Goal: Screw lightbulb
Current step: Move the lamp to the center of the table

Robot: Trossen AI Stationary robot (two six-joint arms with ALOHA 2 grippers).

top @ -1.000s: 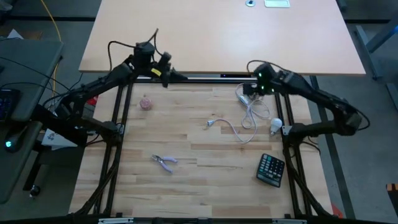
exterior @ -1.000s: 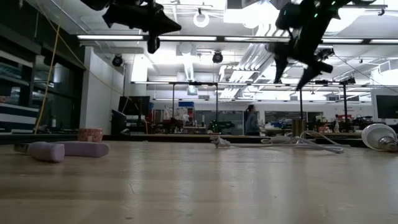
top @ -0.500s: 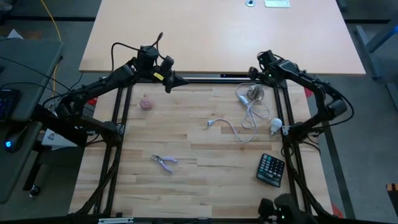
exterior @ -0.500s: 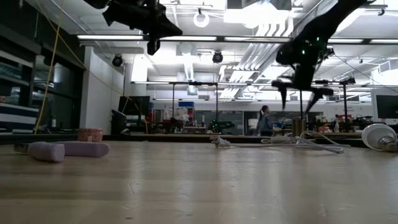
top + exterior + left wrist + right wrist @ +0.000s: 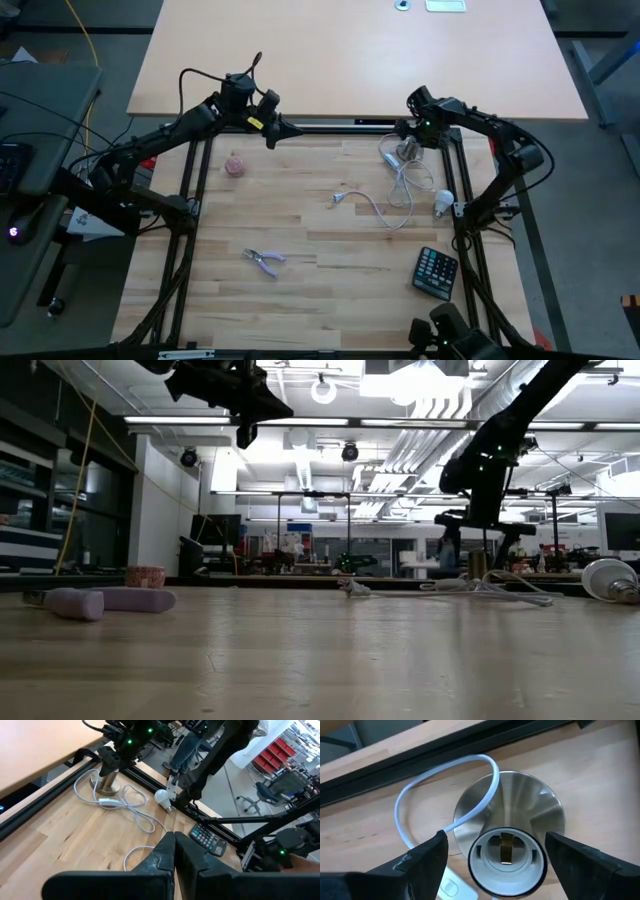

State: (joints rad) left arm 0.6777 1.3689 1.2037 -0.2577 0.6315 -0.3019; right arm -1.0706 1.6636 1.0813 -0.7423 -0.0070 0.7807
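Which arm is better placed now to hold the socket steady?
The right. Its open hand hangs directly over the socket, one finger on each side. The left hand is shut and far across the table.

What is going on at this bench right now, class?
The right gripper hangs open directly over the metal lamp socket at the far right of the table, one finger on each side of it and not touching. The lightbulb lies untouched beside the white cord, nearer the calculator. The left gripper waits shut above the back edge, just left of the middle, holding nothing.
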